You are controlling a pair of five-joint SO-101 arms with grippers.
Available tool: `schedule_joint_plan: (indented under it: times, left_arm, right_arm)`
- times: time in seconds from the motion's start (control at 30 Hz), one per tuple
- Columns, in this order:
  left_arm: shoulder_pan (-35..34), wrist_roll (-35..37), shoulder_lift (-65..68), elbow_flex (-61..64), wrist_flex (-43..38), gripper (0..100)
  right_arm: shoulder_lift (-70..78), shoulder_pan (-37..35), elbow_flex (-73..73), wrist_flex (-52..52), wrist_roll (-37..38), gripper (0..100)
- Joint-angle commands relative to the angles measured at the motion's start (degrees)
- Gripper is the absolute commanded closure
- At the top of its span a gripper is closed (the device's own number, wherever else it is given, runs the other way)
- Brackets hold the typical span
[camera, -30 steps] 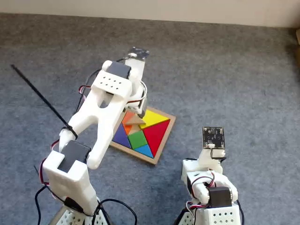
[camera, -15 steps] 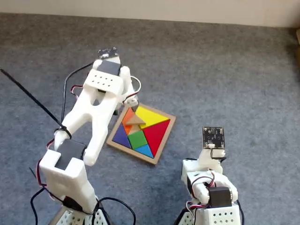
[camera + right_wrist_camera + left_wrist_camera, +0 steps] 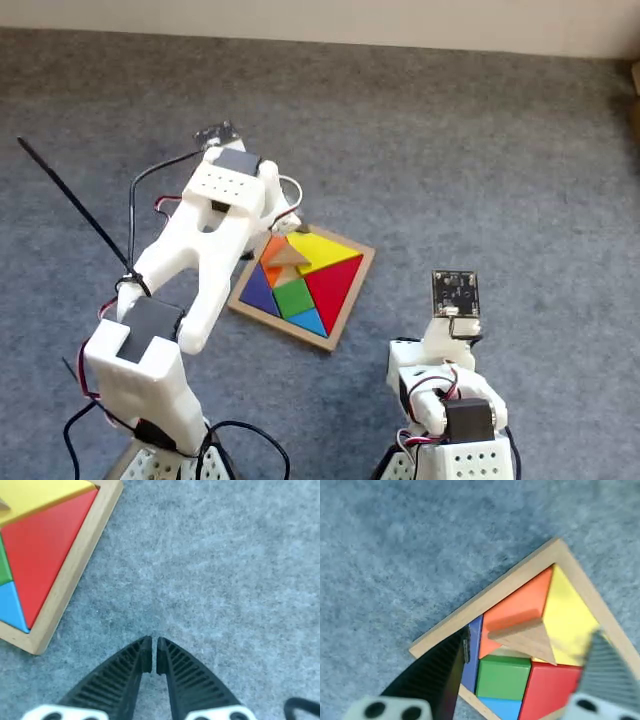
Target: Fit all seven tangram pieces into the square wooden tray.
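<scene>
In the last second my left arm has drawn back from above the middle of the square wooden tray (image 3: pixel 355 297) toward the tray's left corner. My left gripper (image 3: pixel 531 637) now hangs there with the jaws spread wide and nothing between them. The plain unpainted wooden triangle (image 3: pixel 525 639) stays behind in the tray, so I judge that I have just let it go.

It is not seated, however. It lies on top of the coloured pieces, partly over the orange parallelogram piece (image 3: pixel 512 610) and touching the yellow triangular piece (image 3: pixel 572 615) (its pale side face stands above its neighbours). The task is therefore near its end but not finished. I think this last piece needs a push or a new grasp to drop into its gap beside the green square piece (image 3: pixel 502 677).

The triangle's long edge runs roughly along the tray's diagonal from left corner to right corner, and its point looks toward the tray's far corner. My right gripper (image 3: pixel 152 655) is over the grey carpet (image 3: pixel 225 570) beside the tray's near-right edge, jaws pressed together on nothing.
</scene>
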Motion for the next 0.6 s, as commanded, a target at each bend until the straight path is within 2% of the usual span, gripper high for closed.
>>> schedule_joint_plan:
  times: [0.0,0.3,0.57]
  left_arm:
    - [1.89,1.93,-0.48,1.27,-1.14,60]
    - [4.44,2.11,-0.48,1.63,-1.23,70]
    - [5.23,2.20,2.24,1.63,-2.99,71]
  right_arm:
    - [-1.01,0.66,7.69,0.31,-0.35,96.4]
    - [-1.01,0.66,7.69,0.31,-0.35,96.4]
    - [-1.01,0.66,7.69,0.31,-0.35,96.4]
